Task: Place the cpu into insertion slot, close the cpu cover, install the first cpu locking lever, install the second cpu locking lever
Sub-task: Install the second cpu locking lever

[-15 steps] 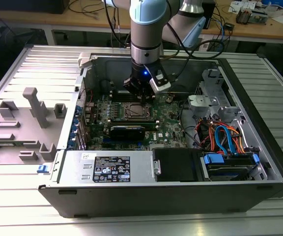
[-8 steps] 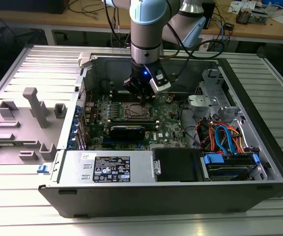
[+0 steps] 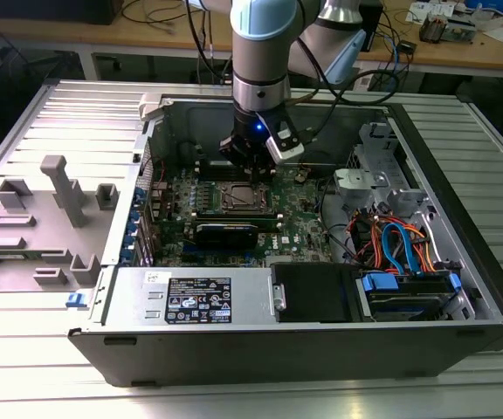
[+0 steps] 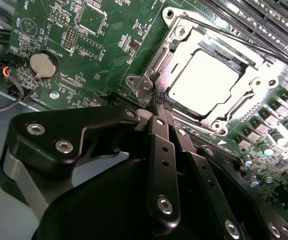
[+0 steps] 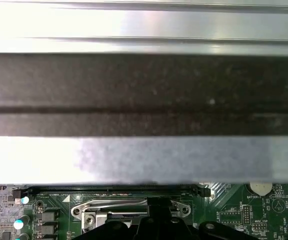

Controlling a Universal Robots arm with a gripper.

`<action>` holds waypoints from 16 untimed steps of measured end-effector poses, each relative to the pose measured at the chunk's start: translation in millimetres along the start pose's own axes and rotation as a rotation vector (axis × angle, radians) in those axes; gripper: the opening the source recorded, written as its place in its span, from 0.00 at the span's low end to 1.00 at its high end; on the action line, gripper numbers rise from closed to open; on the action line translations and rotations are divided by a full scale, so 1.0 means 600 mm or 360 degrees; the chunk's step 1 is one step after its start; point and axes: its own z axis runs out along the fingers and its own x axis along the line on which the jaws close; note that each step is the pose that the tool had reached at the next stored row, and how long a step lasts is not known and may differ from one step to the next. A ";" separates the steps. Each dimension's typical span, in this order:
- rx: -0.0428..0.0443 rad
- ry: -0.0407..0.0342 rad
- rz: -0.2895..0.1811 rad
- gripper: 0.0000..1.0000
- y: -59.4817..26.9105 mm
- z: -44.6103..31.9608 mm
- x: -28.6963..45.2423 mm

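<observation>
The cpu lies flat in the insertion slot on the green board, its silver top bright in the second wrist view. The cpu cover is down around it, and the chip shows through the cut-out. A thin lever rod runs along one side of the cover. My gripper is shut, its tips touching the socket's corner beside a small metal tab. From outside, the gripper hangs just behind the slot. In the first wrist view the cover's edge shows past the fingers.
A coin cell sits on the board near the fingers. The silver power supply box and a drive cage with blue cables fill the case front. The case wall stands close behind the gripper. A grey fixture lies outside.
</observation>
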 end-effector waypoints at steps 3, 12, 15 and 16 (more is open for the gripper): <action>0.0002 0.0000 0.0000 0.11 0.000 0.000 0.000; 0.0030 0.0000 -0.0001 0.11 -0.006 0.000 0.000; 0.0048 0.0000 -0.0002 0.11 -0.008 0.000 0.000; 0.0054 0.0000 -0.0002 0.11 -0.008 0.000 0.000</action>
